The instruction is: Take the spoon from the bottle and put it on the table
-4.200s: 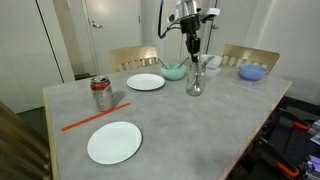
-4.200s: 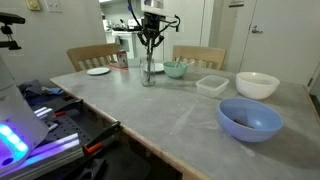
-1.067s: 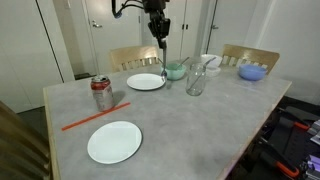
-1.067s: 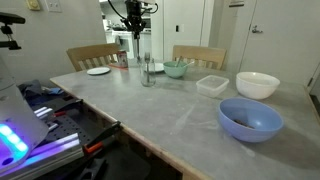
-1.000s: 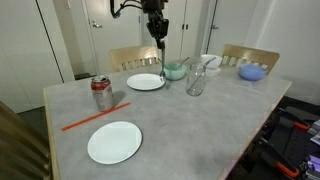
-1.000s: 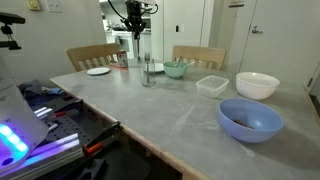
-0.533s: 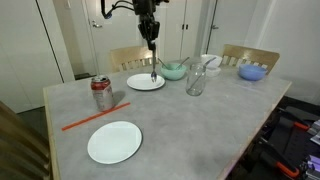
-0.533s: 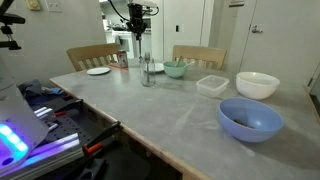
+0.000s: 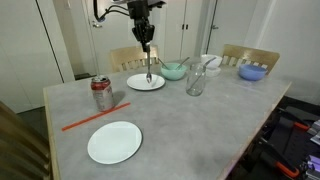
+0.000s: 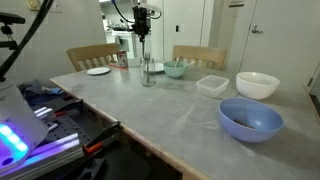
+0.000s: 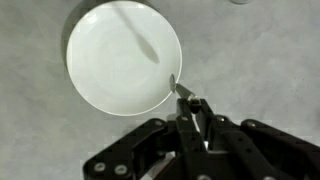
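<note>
My gripper [image 9: 146, 38] hangs high over the far side of the grey table [image 9: 190, 125] and is shut on the handle of the silver spoon [image 9: 149, 63]. The spoon hangs straight down, its bowl just above a white plate [image 9: 146, 83]. The wrist view shows the shut fingers [image 11: 192, 103] with the spoon [image 11: 177, 86] sticking out past the plate's rim [image 11: 124, 57]. The clear glass bottle [image 9: 195, 80] stands upright and empty to one side of the gripper. It also shows in an exterior view [image 10: 148, 72], with the gripper [image 10: 141, 28] above it.
A red soda can [image 9: 101, 94], an orange-red stick [image 9: 95, 116] and a second white plate [image 9: 114, 142] lie near the front. A teal bowl [image 9: 173, 71], a blue bowl [image 10: 249, 118], a white bowl [image 10: 257, 84] and a container [image 10: 212, 85] stand around the bottle. Chairs stand behind the table.
My gripper has carried the spoon sideways away from the bottle. It now hangs over the far white plate.
</note>
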You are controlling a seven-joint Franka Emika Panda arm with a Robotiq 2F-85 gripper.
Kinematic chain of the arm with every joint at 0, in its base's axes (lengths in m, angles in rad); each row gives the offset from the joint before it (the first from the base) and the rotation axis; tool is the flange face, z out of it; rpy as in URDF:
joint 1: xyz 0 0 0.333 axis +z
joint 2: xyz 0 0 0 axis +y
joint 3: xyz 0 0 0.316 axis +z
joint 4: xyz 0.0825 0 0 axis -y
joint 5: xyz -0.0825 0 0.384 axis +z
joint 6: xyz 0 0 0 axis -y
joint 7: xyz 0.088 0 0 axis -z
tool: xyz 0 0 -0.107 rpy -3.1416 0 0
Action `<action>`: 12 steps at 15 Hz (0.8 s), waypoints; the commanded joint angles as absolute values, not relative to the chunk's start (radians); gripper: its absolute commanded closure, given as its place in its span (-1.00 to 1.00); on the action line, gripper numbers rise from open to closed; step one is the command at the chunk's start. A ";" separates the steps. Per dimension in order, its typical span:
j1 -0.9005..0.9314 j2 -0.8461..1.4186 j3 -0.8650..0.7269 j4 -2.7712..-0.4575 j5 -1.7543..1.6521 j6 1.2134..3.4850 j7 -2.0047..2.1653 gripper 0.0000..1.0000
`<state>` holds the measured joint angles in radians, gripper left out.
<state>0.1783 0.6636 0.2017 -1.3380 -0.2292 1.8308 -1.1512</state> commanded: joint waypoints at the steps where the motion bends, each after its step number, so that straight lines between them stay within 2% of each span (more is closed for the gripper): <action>1: 0.174 0.757 0.198 -1.177 -0.210 1.714 -1.235 0.93; 6: 0.184 0.848 0.188 -1.033 -0.207 1.591 -1.278 0.93; 12: 0.201 0.923 0.188 -0.948 -0.203 1.591 -1.291 0.93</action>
<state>0.1856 0.8726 0.1957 -1.0299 -0.2206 1.6166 -1.2625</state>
